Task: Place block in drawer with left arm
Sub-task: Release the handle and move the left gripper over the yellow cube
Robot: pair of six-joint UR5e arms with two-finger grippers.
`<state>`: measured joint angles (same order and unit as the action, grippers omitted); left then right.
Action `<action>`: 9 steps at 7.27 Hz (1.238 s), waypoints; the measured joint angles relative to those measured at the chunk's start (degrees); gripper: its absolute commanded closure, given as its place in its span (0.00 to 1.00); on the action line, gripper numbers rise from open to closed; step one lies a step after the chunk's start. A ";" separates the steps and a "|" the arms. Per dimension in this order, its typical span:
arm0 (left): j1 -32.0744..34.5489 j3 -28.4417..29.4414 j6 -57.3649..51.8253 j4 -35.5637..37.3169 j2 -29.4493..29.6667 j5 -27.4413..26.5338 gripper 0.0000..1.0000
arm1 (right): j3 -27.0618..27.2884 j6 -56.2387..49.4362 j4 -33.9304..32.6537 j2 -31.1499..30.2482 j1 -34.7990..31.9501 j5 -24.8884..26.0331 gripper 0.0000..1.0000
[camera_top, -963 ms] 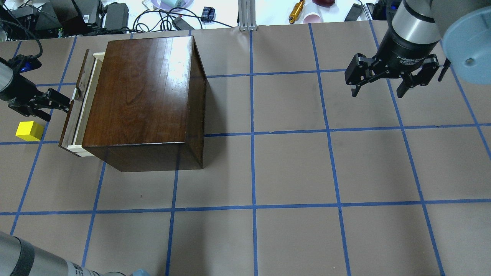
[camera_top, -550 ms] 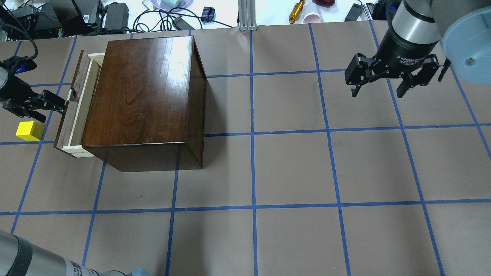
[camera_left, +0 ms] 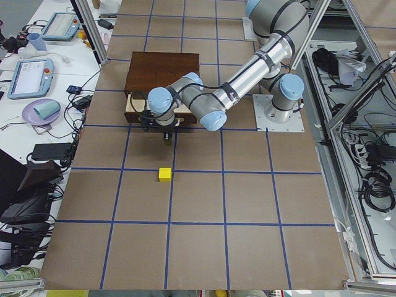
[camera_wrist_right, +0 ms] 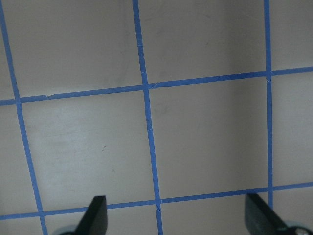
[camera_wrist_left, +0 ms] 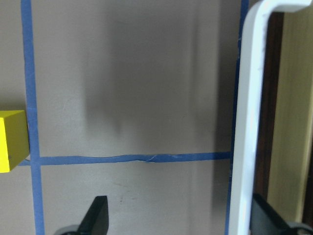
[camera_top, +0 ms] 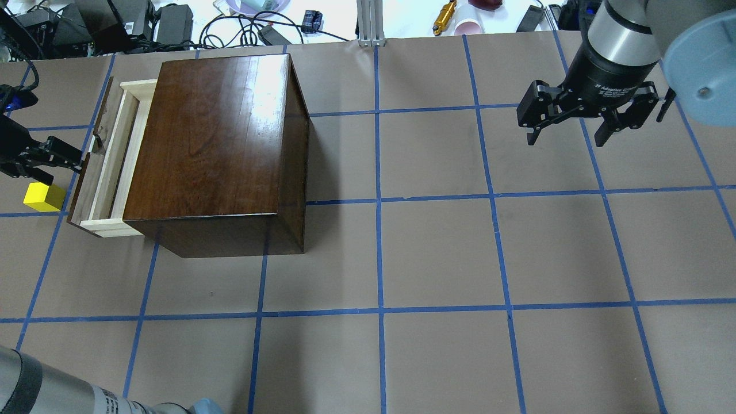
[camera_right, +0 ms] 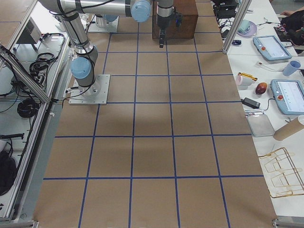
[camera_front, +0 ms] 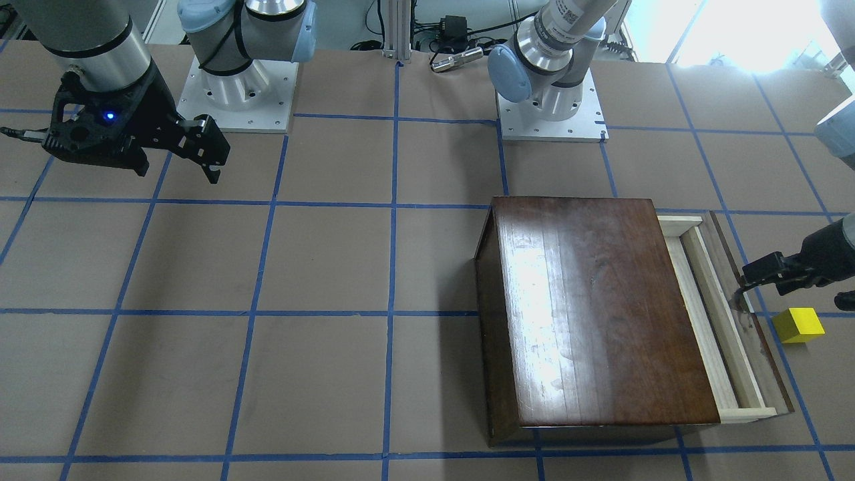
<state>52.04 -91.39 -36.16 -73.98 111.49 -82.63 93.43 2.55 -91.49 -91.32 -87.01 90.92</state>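
Observation:
The yellow block [camera_top: 41,196] sits on the table just left of the drawer [camera_top: 109,155]; it also shows in the front view [camera_front: 798,325] and at the left edge of the left wrist view [camera_wrist_left: 11,142]. The drawer stands partly pulled out of the dark wooden box [camera_top: 213,138], its pale tray showing [camera_front: 725,314]. My left gripper [camera_top: 60,164] is open at the drawer's front. The white handle [camera_wrist_left: 244,122] lies between its fingers, close to the right finger. My right gripper [camera_top: 566,135] is open and empty, above the far right of the table.
Cables and power adapters [camera_top: 144,23] and an aluminium post [camera_top: 371,23] lie beyond the table's back edge. The two arm bases [camera_front: 234,87] [camera_front: 551,100] stand on the robot's side. Blue tape lines grid the brown table [camera_top: 437,253].
My left gripper has moved left with the handle, and the drawer has slid further out of the box. The block and the right arm have not moved.

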 measured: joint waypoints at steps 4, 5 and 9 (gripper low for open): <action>-0.09 2.12 0.29 -2.09 -1.63 -1.48 0.00 | 0.00 0.00 0.00 0.00 0.00 -0.02 0.00; -0.09 3.95 0.20 -3.86 -1.63 -3.11 0.00 | 0.00 0.00 0.00 0.00 0.00 -0.03 0.00; -2.38 6.05 -4.29 -3.57 1.41 -7.10 0.00 | 0.00 0.00 0.00 0.00 0.00 -0.03 0.00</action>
<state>49.66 -85.34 -40.45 -77.55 112.90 -89.73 93.43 2.55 -91.50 -91.32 -87.01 90.88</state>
